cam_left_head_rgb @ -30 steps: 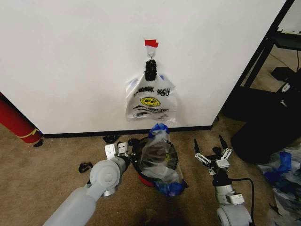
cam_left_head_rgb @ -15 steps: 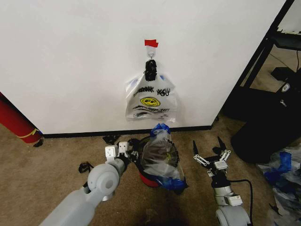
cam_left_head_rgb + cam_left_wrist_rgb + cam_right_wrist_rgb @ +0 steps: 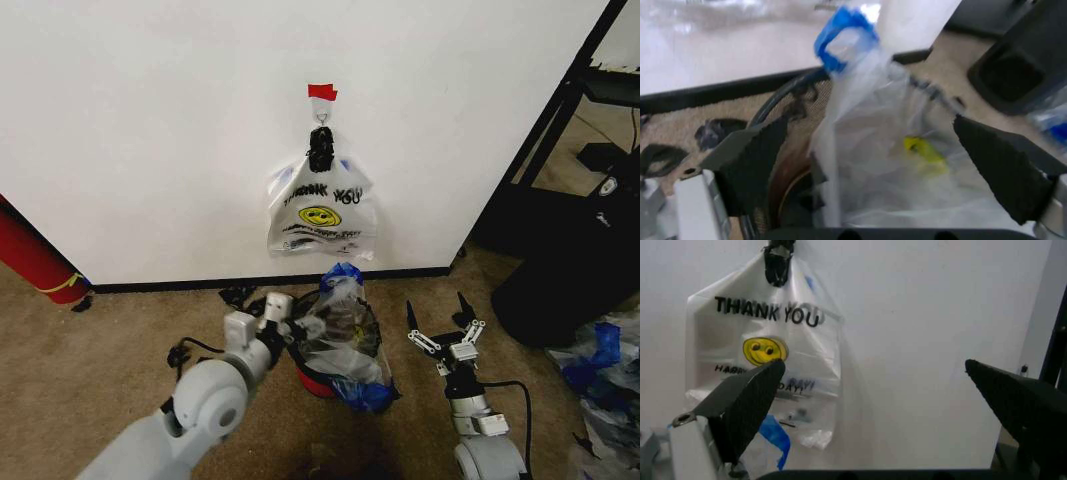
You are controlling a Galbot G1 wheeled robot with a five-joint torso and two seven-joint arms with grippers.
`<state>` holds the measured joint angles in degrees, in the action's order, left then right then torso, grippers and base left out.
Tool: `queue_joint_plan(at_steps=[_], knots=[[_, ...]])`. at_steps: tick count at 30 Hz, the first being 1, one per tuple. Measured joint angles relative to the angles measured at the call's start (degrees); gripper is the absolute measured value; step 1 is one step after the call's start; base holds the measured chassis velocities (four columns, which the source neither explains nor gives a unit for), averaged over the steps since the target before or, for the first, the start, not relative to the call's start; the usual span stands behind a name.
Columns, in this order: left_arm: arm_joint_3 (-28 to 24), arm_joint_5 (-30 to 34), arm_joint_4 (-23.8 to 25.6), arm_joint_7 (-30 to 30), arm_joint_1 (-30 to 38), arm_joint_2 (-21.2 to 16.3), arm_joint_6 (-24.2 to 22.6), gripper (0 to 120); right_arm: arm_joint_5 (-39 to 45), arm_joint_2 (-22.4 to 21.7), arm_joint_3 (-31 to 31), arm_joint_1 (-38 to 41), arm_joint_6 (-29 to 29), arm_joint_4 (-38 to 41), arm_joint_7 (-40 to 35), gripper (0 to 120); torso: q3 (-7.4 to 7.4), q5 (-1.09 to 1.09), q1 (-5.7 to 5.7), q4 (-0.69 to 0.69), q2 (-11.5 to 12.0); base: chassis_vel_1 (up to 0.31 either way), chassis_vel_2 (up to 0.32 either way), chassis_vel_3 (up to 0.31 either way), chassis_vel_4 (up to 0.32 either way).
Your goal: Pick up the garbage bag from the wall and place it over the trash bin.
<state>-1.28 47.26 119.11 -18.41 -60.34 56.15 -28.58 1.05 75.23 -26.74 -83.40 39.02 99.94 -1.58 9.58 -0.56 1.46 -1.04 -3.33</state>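
Even indoor light is falling on the wall point(image 3: 150, 120), casting soft shadows; the left wrist view is blurring throughout

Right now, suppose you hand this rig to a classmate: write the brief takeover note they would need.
Left gripper: open, at the trash bin's left rim, jaws either side of the garbage bag, gripping nothing.
Right gripper: open, empty, hovering to the right of the bin, facing the wall.
Things: the see-through bag sits bunched in the bin, its blue top sticking up. The white THANK YOU bag hangs on the wall hook.
Done: bag is off the wall and at the bin.
Left: spread its mouth over the bin's rim.
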Motion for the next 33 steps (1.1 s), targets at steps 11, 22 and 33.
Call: queue_joint_plan(at_steps=[11, 22, 33], knots=[[-2.56, -0.23, -2.27, -0.74, 2.75, 0.14, -3.79, 70, -1.44, 1.51, 0.32, 0.08, 0.47, -0.96, 0.01, 100, 0.0, 0.0, 0.0, 0.0, 0.0, 0.0, 0.0, 0.0, 0.0], [-1.69, -0.26, -1.95, -3.24, 1.52, 0.41, -4.66, 32, -1.89, 1.58, 1.08, 0.94, -0.06, -1.05, 0.0, 100, 0.0, 0.0, 0.0, 0.01, 0.0, 0.0, 0.0, 0.0, 0.0], [0.03, 1.08, 0.07, -4.01, -1.44, 0.23, -4.66, 0, 3.57, 0.2, 3.14, 2.15, -2.72, -1.96, 1.41, 100, 0.0, 0.01, 0.0, 0.01, 0.0, 0.0, 0.0, 0.0, 0.0]])
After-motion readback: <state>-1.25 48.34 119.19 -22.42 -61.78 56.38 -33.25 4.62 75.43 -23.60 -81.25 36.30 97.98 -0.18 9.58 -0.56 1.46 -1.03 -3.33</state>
